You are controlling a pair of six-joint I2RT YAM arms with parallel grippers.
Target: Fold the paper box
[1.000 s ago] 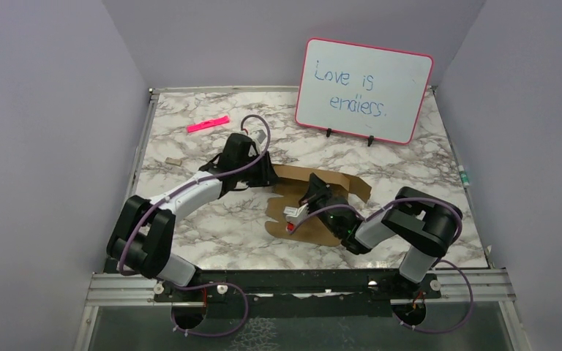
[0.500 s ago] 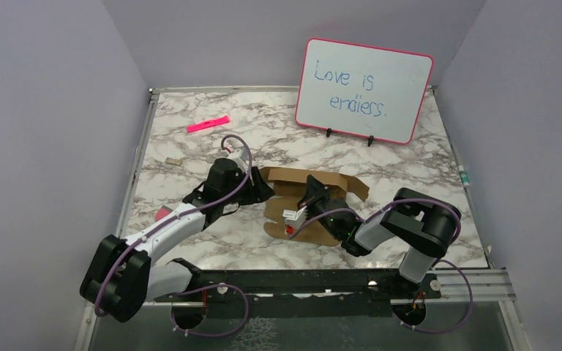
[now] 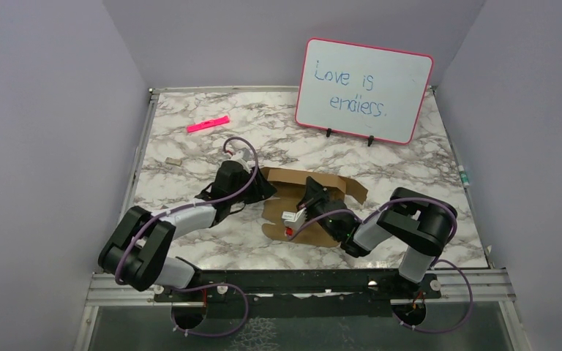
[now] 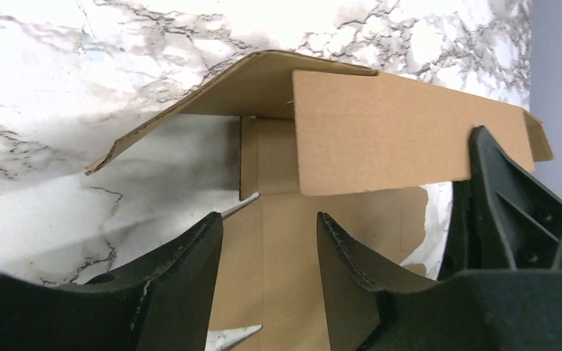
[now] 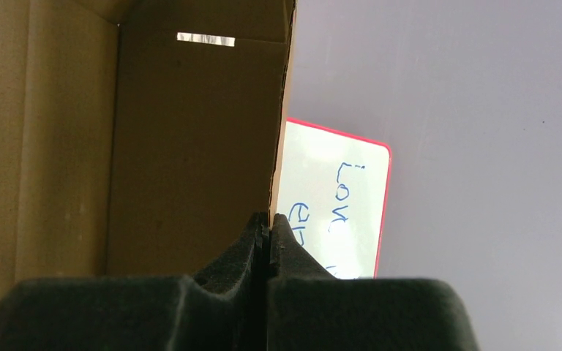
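The paper box (image 3: pixel 287 191) is a brown cardboard sheet with creases and flaps, lying mid-table with its far panels raised. In the left wrist view the box (image 4: pixel 380 131) shows a flap folded up over the flat base. My left gripper (image 3: pixel 263 189) is at the box's left edge; in its own view it (image 4: pixel 269 219) is open, its jaws astride the flat cardboard. My right gripper (image 3: pixel 313 191) is over the box's middle; in its own view it (image 5: pixel 269 218) is shut on the edge of an upright box panel (image 5: pixel 190 146).
A pink-rimmed whiteboard (image 3: pixel 364 89) reading "Love is endless." stands at the back right and shows in the right wrist view (image 5: pixel 333 212). A slim pink marker (image 3: pixel 208 123) lies at the back left. A small brown scrap (image 3: pixel 172 161) lies near the left edge.
My left arm came down a little at the box's left edge. The box's left flap still lies flat. The right gripper kept its hold.
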